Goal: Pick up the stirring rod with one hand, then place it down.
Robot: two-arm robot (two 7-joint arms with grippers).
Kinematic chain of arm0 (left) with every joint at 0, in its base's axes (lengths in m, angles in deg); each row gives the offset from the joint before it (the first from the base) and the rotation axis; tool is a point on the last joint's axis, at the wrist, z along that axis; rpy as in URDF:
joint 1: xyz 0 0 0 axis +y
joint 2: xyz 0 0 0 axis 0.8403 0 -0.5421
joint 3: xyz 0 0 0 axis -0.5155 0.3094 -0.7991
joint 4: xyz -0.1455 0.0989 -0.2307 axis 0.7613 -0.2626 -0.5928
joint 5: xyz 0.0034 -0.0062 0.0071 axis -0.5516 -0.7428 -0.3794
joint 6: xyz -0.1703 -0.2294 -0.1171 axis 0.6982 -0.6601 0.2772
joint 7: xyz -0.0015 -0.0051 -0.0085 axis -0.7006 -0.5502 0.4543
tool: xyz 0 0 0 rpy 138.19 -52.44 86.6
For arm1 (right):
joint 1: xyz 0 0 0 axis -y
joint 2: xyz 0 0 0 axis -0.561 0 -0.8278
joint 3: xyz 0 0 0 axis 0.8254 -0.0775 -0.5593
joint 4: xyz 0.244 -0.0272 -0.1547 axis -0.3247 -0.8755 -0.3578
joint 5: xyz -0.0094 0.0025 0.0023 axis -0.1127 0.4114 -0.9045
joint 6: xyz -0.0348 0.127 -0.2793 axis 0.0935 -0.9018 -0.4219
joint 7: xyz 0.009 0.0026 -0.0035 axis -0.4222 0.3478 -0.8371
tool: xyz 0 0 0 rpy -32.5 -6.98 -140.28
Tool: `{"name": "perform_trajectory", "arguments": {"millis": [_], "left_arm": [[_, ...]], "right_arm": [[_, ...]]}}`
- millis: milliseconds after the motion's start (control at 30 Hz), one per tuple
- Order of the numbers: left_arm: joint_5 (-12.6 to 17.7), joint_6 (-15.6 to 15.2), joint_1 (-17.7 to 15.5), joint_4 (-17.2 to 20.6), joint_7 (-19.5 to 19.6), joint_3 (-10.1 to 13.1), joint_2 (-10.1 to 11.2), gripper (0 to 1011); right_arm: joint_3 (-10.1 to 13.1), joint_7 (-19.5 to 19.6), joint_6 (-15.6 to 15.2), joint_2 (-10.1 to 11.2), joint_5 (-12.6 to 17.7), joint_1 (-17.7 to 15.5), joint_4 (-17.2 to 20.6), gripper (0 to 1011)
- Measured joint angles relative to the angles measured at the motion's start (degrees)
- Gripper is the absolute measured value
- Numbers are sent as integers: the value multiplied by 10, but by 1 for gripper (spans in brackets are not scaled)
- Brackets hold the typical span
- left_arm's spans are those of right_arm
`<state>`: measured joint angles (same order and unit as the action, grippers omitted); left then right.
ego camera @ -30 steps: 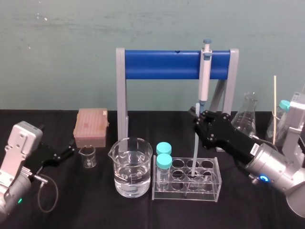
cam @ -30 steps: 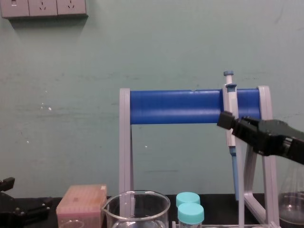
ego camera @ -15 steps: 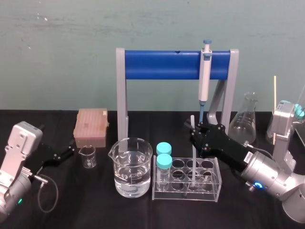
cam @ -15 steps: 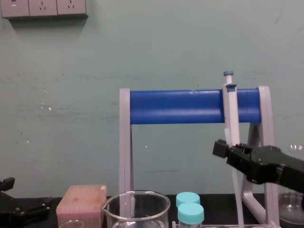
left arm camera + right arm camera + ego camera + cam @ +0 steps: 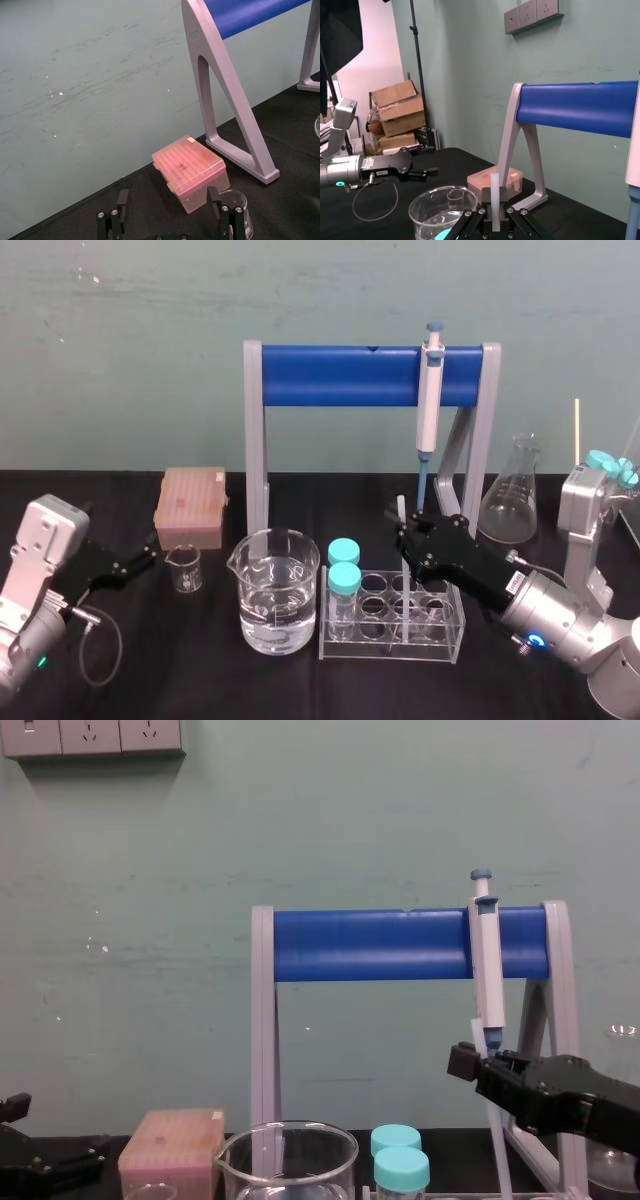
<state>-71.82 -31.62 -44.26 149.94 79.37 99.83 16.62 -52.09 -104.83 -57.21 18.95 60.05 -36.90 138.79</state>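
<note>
**Rod going down into the rack**

The right gripper [image 5: 408, 538] has dropped well below where it was a second ago and has come nearer and to the left. It is now just over the clear tube rack [image 5: 440, 635]. Its fingers are clamped on the stirring rod [image 5: 400, 508], which stands nearly upright. A short stub pokes above the fingers, and the lower end is down among the rack's right-hand holes; which hole I cannot tell. To me this looks like the put-down, nearly finished: the lift is done and only the release remains.

The pipette [image 5: 430, 400] hangs on the blue stand [image 5: 340, 375], its tip just above and behind the gripper, so a straight pull upward could brush it. Two capped tubes [image 5: 343, 565] stand at the rack's left end, and the water beaker [image 5: 275, 590] sits just left of that. A flask [image 5: 515, 490] stands far right.

The left gripper [image 5: 148, 557] rests with fingers spread at the far left, near a small beaker [image 5: 184, 568] and a pink box [image 5: 190, 505].
</note>
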Motion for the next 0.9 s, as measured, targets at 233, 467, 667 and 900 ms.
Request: {"name": "perform_trajectory", "arguments": {"millis": [233,467,667,900], "left_arm": [[0,0,0,0,0,0,0,1000],[0,0,0,0,0,0,0,1000],[0,0,0,0,0,0,0,1000],[0,0,0,0,0,0,0,1000]], "right_arm": [[1,6,0,-1,-5,-2,1,72],[1,6,0,-1,-5,-2,2,72],[1,5,0,0,-4,-2,1,226],[1,5,0,0,-4,-2,2,407]]}}
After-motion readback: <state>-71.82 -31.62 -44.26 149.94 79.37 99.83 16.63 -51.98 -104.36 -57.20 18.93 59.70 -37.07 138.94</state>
